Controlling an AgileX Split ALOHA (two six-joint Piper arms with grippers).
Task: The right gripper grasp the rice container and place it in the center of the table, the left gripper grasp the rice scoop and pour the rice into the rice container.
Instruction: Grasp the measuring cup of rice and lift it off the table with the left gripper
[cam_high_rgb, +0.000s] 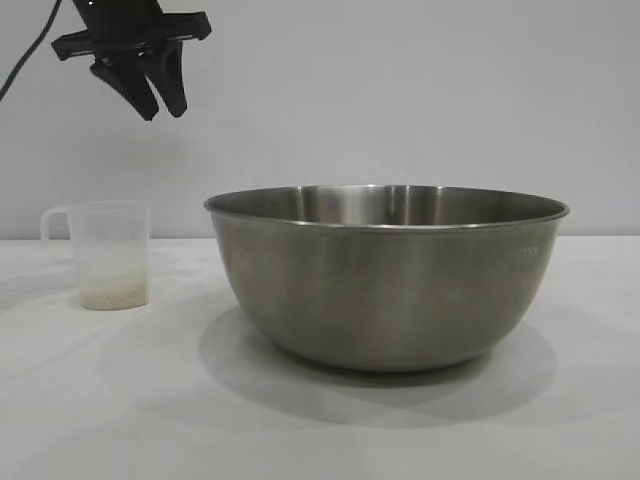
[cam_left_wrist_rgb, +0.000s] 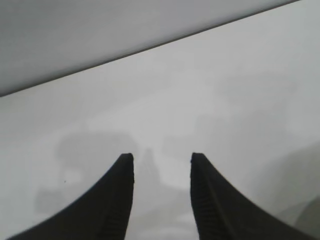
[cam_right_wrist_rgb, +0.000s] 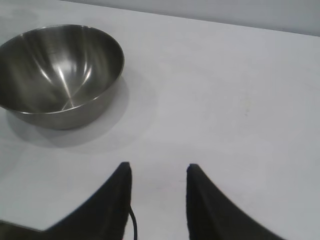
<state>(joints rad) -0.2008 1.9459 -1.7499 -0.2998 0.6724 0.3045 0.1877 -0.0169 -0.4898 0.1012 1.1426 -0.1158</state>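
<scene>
On the table (cam_high_rgb: 80, 400) the bowl (cam_high_rgb: 385, 275) stands upright near the middle, so the placing part of the task seems already done. Its inside looks bare in the right wrist view, with no grains visible, so the pouring is judged not yet done. The scoop (cam_high_rgb: 105, 255) stands upright on the table, to the left of the bowl and apart from it, with its handle turned away from the bowl. A thin layer of rice (cam_high_rgb: 113, 294) lies at its bottom. The left gripper (cam_high_rgb: 160, 105) hangs high above the scoop, near the top edge of the exterior view, and touches nothing. Its fingers are partly spread and between them only bare table shows, so it has hold of nothing. From this height it must probably come down and take the scoop by the handle or the rim, and the gap between the fingers looks suitable for that. The right gripper (cam_right_wrist_rgb: 156, 167) is well away from the bowl, high over the table and pointing toward it, also partly spread and empty. It appears to wait at the side, probably to leave room for the left arm.
</scene>
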